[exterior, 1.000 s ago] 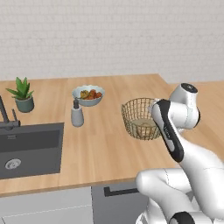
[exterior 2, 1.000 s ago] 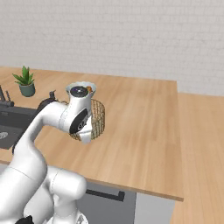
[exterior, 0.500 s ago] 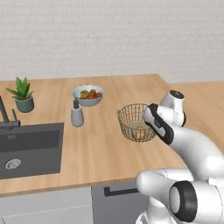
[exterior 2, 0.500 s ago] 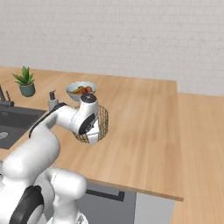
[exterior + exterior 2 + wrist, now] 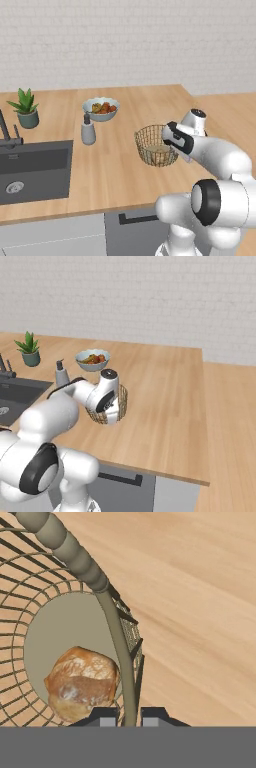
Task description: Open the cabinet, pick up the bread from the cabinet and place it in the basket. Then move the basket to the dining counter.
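The gripper (image 5: 126,718) is pinching the basket (image 5: 152,145) by its rim, fingers narrow with one on each side of the wire, so the bread (image 5: 82,683) is riding on the basket's base as it sits on the dining counter (image 5: 115,170).

1 basket (image 5: 156,146), 1 bread (image 5: 82,683)

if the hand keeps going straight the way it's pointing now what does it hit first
The hand sits astride the basket wall, so going on it would likely slide down that wire side toward the dining counter. The inner finger could brush the bread on the basket's base, though depth is hard to judge.
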Controlling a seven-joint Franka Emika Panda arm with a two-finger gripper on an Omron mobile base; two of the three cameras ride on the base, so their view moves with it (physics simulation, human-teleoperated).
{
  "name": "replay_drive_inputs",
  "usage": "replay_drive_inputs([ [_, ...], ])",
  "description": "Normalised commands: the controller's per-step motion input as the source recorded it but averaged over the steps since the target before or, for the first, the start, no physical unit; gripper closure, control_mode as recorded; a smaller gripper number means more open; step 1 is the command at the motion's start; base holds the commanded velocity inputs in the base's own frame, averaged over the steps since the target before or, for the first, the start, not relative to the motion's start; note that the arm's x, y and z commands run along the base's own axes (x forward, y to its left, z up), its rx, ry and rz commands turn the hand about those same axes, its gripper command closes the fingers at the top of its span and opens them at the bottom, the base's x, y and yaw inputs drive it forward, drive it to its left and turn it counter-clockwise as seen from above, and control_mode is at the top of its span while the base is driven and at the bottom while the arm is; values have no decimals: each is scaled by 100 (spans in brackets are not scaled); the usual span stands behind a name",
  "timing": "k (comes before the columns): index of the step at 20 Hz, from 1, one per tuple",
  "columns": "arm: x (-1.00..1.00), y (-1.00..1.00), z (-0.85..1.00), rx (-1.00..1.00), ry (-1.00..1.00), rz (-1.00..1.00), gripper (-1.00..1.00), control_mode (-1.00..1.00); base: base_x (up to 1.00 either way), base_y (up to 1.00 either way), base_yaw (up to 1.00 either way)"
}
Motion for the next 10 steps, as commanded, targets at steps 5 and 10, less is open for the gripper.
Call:
replay_drive_inputs([
  [5,13,0,-50,0,0,0,100,-100,0,0,0],
  [10,6,0,-34,0,0,0,-100,-100,0,0,0],
])
